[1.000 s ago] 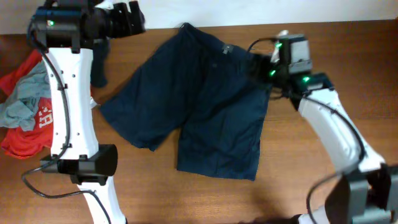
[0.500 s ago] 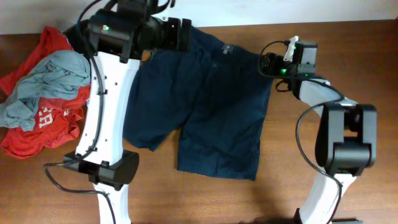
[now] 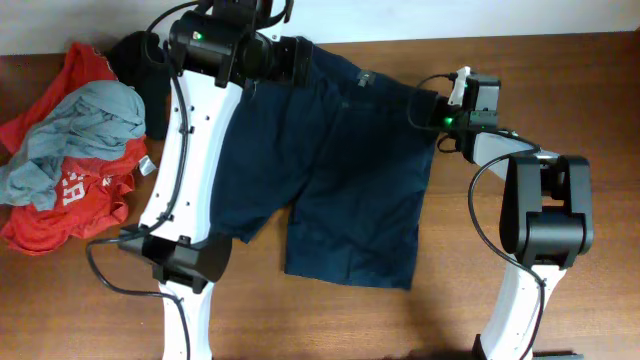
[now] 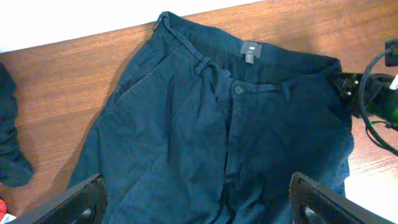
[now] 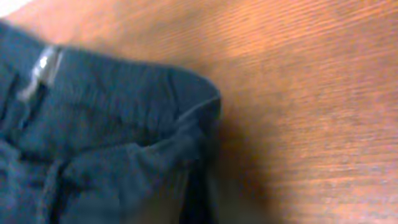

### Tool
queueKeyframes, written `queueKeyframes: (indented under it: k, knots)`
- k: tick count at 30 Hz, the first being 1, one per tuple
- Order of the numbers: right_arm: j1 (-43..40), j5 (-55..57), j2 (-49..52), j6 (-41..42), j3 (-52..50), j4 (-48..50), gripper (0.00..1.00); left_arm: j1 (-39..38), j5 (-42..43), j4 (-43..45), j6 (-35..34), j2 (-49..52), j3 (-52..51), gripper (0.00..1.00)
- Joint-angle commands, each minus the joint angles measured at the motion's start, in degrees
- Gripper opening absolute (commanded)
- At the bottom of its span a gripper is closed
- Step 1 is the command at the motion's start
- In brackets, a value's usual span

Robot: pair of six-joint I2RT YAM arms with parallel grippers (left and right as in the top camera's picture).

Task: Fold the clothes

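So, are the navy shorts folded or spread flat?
Spread: the navy shorts lie flat on the table, both legs and waistband showing.

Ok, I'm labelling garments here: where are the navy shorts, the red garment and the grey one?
navy shorts [image 3: 345, 160]: overhead view, mid-fabric below the waistband.
red garment [image 3: 35, 228]: overhead view, its lower left part.
grey garment [image 3: 90, 115]: overhead view, its bunched top.

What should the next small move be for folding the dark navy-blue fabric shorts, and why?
Probably lower the open left hand onto the waistband's free corner and close. The dark navy-blue fabric shorts lie flat, and the right hand is shut, seemingly pinching the opposite waistband corner; the left hovers above, gripping nothing.
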Motion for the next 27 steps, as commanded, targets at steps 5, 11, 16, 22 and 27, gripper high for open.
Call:
queueKeyframes:
  k: [5,11,16,22,27]
  knots:
    - [-3.96,4.57,-5.2,6.36,1.27,-8.59,0.04,0.02,-0.07,-0.7,-1.66,4.07,-0.07,0.93]
    - [-8.35,15.32,-15.67,8.39,2.23,-26.53,0.04,-1.99,0.9,1.22,-1.66,6.49,-0.2,0.93]
    - [-11.63,17.75,-22.71,14.95,2.23,-46.86,0.04,-4.24,0.87,1.84,-1.64,7.28,-0.22,0.93]
    - [-13.84,17.66,-24.2,19.12,2.21,-62.29,0.04,-4.81,0.92,-0.26,-1.64,7.28,-0.22,0.92]
    - [-13.84,17.31,-24.2,19.63,2.21,-70.07,0.04,-4.79,0.68,-2.95,-1.64,7.28,-0.83,0.92]
